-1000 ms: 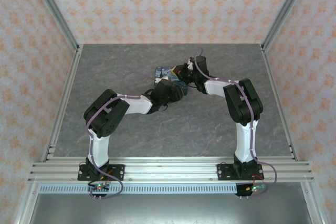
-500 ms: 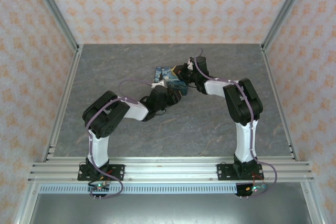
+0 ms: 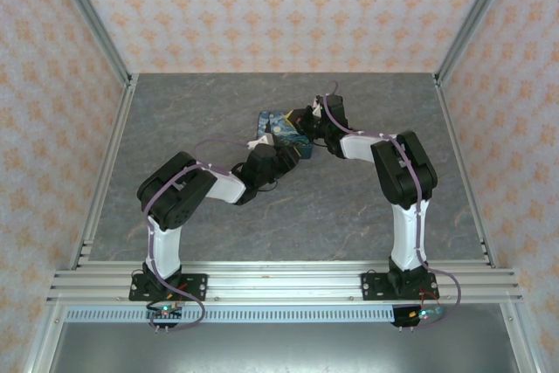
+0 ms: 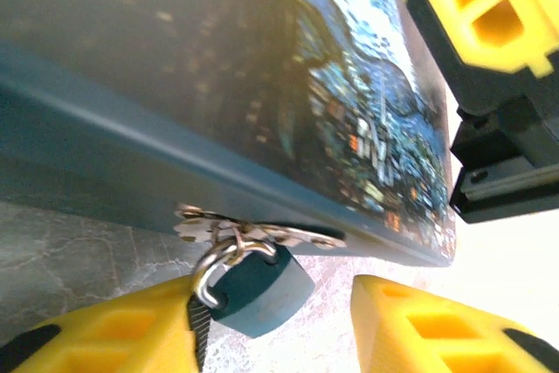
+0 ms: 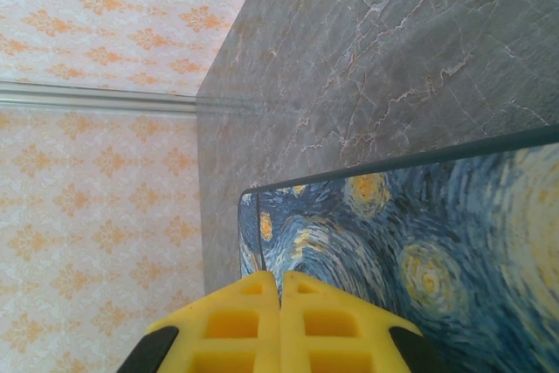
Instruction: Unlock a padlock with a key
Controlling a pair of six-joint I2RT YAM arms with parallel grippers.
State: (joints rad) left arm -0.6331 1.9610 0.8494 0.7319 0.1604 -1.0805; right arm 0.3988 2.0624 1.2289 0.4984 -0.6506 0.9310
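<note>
We see the small teal metal padlock (image 4: pixel 259 293) hanging by its silvery shackle from the hasp (image 4: pixel 262 231) of the dark blue swirl-painted box (image 4: pixel 175 85). Its body slants down-right in the left wrist view, between the left gripper's (image 4: pixel 278 342) spread yellow fingers. The right gripper (image 5: pixel 280 321), fingers pressed together, sits over the box's painted face.

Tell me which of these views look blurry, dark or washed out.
Left wrist: the box is dark and soft up close, white glare blows out the middle of the right edge, the padlock is fairly sharp. Right wrist: crisp, evenly lit. Top external: flat, even light.
</note>
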